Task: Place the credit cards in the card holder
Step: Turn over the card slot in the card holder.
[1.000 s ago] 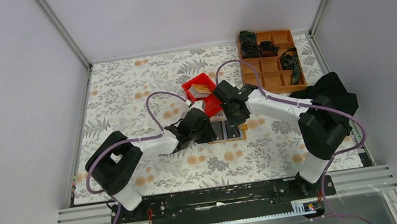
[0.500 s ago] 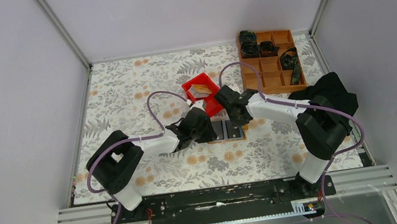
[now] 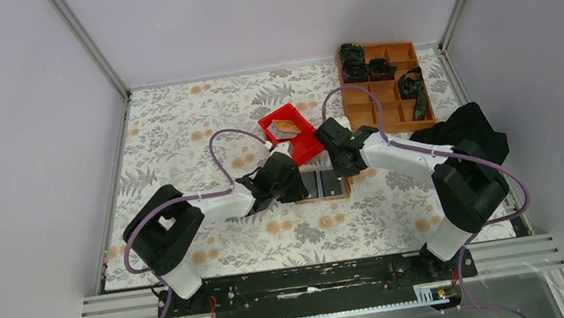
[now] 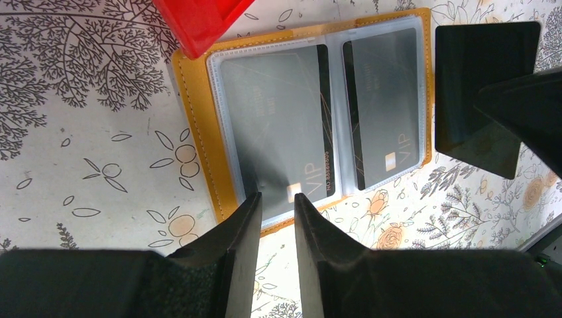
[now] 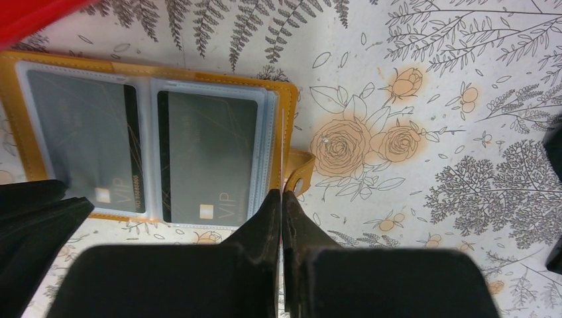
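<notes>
Now clamping a dark credit card [image 4: 474, 86] in the right claw [image 5: 281, 196], pressed fully together on it. Holding that card upright on edge, so thin as to be showing only as a pale line in the right wrist view, right at the tabbed side of the card holder [image 5: 286, 93], close by its snap tab [image 5: 301, 171]. Touching the holder or not: impossible to tell.

Hovering the left claw [image 4: 276, 199] at the opposite half of the holder, parted by a narrow gap with nothing caught between, straddling the near rim of the pocket there. Pressing on the sleeve or merely hanging above it: not telling from these views.

Seeing the card holder spread open and flat on the bench [image 3: 174, 124], between the two claws, showing two clear plastic pockets inside a tan-orange border. Already carrying a grey VIP card [image 4: 278, 119] in the pocket by the left claw and a second VIP card [image 4: 388, 99] in the pocket nearer the right claw, both seated fully.

Finding a red bin [image 4: 199, 23] just beside the holder's far corner, with a small tan item inside. Farther back on the right, noting an orange-brown compartment tray [image 3: 346, 104] with black parts in several cells. Spotting a black cloth [image 3: 471, 136] bunched beside the right arm.
</notes>
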